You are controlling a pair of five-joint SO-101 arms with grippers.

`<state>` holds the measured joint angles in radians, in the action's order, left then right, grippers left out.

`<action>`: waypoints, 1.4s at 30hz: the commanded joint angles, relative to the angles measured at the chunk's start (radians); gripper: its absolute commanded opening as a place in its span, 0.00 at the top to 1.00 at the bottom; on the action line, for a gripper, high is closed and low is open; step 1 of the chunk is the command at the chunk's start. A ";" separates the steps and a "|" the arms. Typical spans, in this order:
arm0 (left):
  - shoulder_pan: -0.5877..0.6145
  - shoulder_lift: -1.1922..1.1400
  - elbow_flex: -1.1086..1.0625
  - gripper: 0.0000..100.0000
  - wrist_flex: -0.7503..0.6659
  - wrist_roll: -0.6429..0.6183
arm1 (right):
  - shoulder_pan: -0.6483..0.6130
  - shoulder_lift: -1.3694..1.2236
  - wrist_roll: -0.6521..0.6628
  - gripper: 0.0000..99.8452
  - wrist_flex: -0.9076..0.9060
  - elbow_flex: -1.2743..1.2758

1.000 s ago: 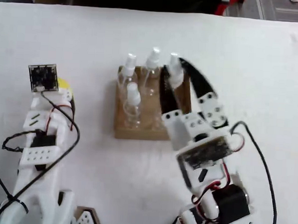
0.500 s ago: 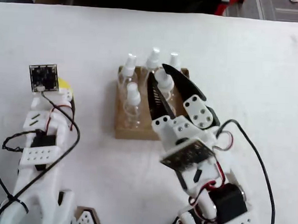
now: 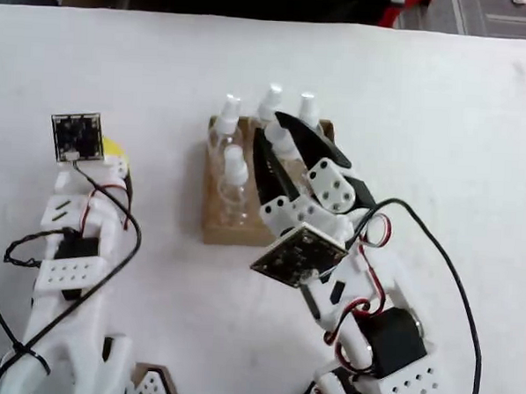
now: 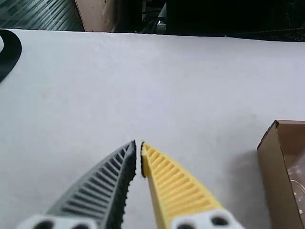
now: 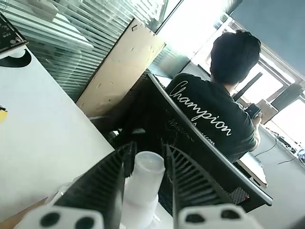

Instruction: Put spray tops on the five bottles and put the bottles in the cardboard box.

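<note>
The cardboard box (image 3: 216, 225) sits mid-table with several clear bottles standing in it, each with a white spray top (image 3: 229, 103). My right gripper (image 3: 268, 127) hangs over the box's middle with its black fingers shut on the spray top (image 3: 282, 141) of one more bottle. In the right wrist view that white top (image 5: 144, 179) sits clamped in the gripper (image 5: 147, 151). Whether the held bottle rests on the box floor is hidden. My left gripper (image 4: 138, 146), one grey and one yellow finger, is shut on nothing over bare table left of the box (image 4: 279, 157).
The left arm (image 3: 71, 231) lies along the table's left side. The right arm's body (image 3: 370, 335) and its cable cover the front right. A dark disc (image 4: 7, 50) lies at the table's far left edge. White tabletop surrounds the box.
My right gripper has swung left and toward the box's middle with the bottle in it, uncovering another bottle at the back right corner. The left arm has not moved.
</note>
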<state>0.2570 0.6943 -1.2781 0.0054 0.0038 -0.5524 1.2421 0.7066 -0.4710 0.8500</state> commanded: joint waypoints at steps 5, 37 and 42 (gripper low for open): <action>-0.015 0.002 0.008 0.98 -0.025 0.014 | -0.051 0.016 0.014 0.98 -0.019 -0.018; -0.015 0.002 0.008 0.97 -0.025 0.015 | -0.008 0.007 -0.069 0.98 0.062 0.157; -0.015 0.002 0.008 0.97 -0.025 0.014 | 0.097 0.007 -0.249 0.98 0.125 0.190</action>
<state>0.2570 0.6943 -1.2781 0.0054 0.0115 -0.5186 1.2436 0.5485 -0.3928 1.0388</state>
